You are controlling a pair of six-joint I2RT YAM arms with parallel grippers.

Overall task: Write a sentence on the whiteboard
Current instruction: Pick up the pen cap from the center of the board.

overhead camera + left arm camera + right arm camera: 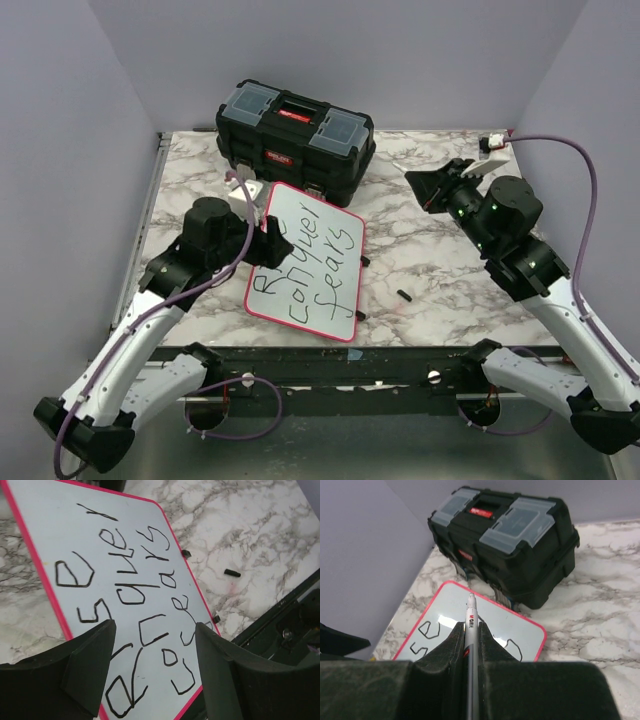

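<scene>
You have the whiteboard (290, 200) flat on the worktop (440, 270), right in front of the black toolbox (295, 135).
Your top view shows most of the sentence (312, 262), in three lines. The left wrist view shows the left pincer (154, 630) gaping wide and empty above the letters. The right wrist view shows the right pincer (470, 630) clamped on the marker (470, 612), off to the board's side.

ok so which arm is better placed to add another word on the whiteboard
Right, I'd say. The right claw is shut on the marker, tip pointing toward the whiteboard. The left claw hangs open and empty over the sentence.
</scene>
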